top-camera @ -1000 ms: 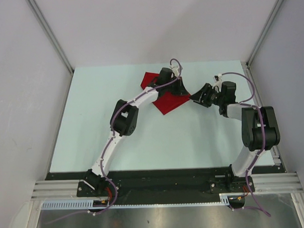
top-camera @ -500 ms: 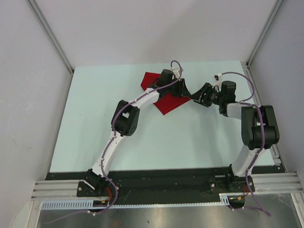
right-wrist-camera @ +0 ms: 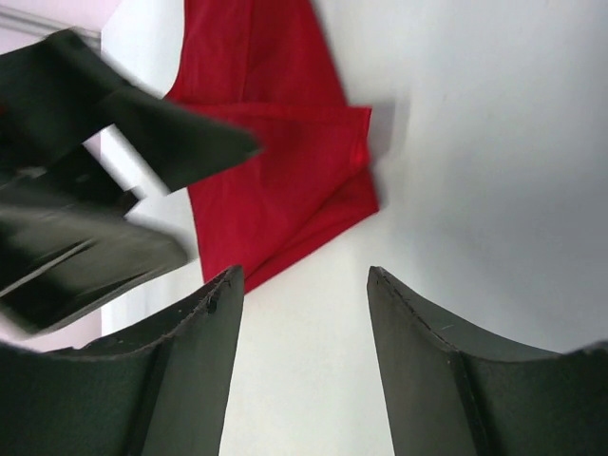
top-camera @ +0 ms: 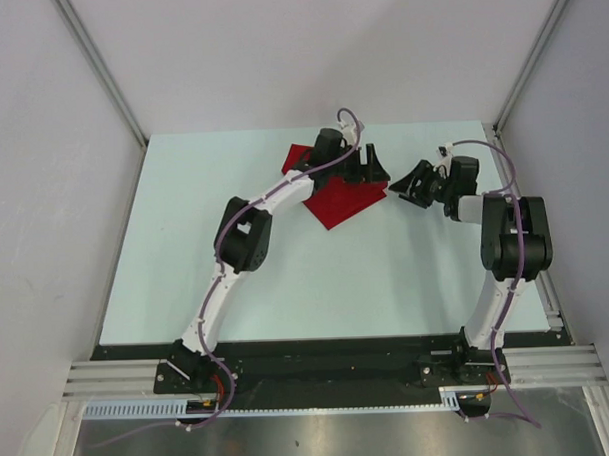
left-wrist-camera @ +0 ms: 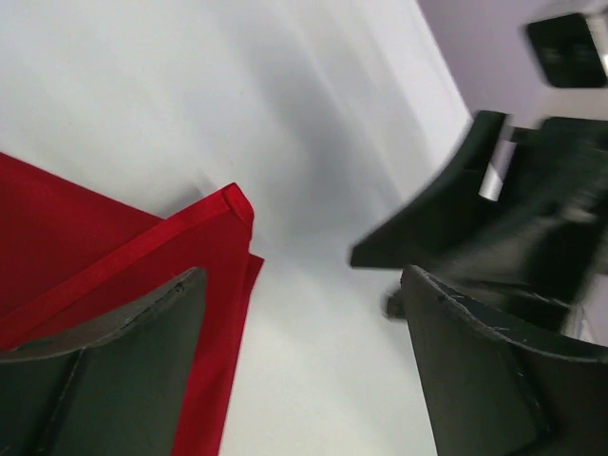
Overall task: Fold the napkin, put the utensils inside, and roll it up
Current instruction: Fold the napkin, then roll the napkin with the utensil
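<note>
The red napkin [top-camera: 340,203] lies folded on the table near the back, with one corner [top-camera: 298,156] sticking out behind the left arm. My left gripper [top-camera: 374,168] hovers open just past the napkin's right corner, nothing between its fingers. In the left wrist view, the doubled napkin corner [left-wrist-camera: 204,237] lies by the left finger [left-wrist-camera: 114,361]. My right gripper [top-camera: 405,184] stands open a little to the right, facing the napkin, and holds nothing. The right wrist view shows the napkin [right-wrist-camera: 285,180] ahead of the fingers [right-wrist-camera: 190,361]. The utensils are out of view.
The pale table [top-camera: 185,252] runs between grey walls, with a metal rail [top-camera: 512,141] at the right edge. The two grippers are close together; the left gripper [right-wrist-camera: 104,180] fills the left of the right wrist view.
My left gripper has gone from shut to open, let go of the napkin's edge and drawn a little towards the back. The right gripper has backed off slightly to the right.
</note>
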